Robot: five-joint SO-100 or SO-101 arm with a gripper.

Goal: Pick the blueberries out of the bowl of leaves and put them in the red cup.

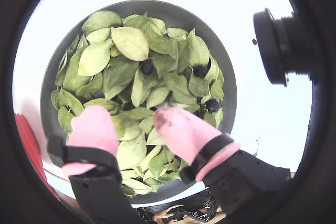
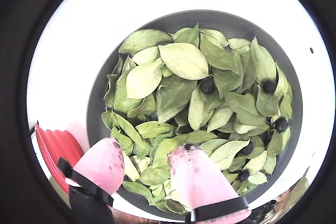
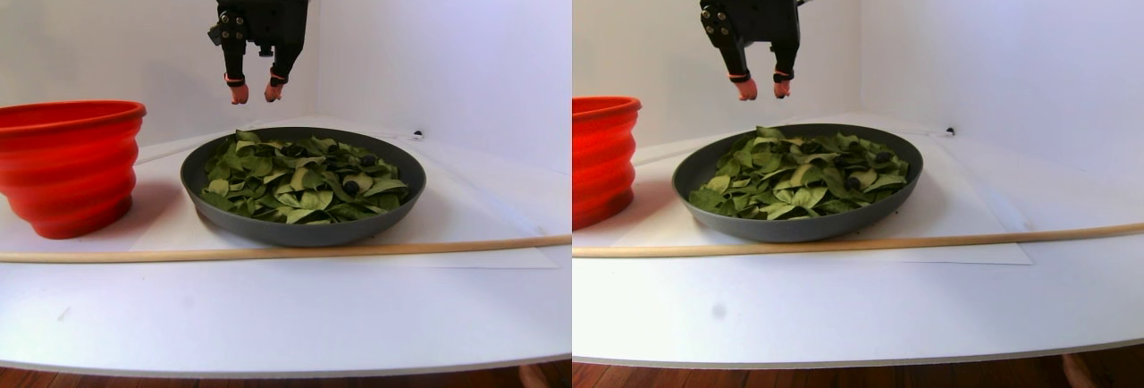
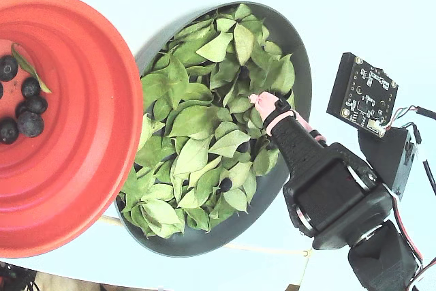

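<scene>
My gripper (image 3: 251, 93) hangs well above the wide, shallow dark grey bowl (image 3: 268, 225), its pink-tipped fingers (image 1: 93, 128) parted by a modest gap and holding nothing. Below me the bowl is heaped with small oval green leaves (image 2: 184, 60). In a wrist view I can pick out several small round blue-black blueberries (image 2: 208, 85) half-tucked among them, mostly toward the right side of the bowl. The big red-orange ribbed plastic cup (image 4: 82, 134) sits just left of the bowl in the fixed view, almost touching its rim, and already holds a handful of berries and one stray leaf.

The risk, as I judge it, is coming down on a berry that is partly under a leaf. My pads could pinch the leaf along with it, or nudge the berry deeper and lose sight of it. A squeeze too firm could also burst the soft skin.
</scene>
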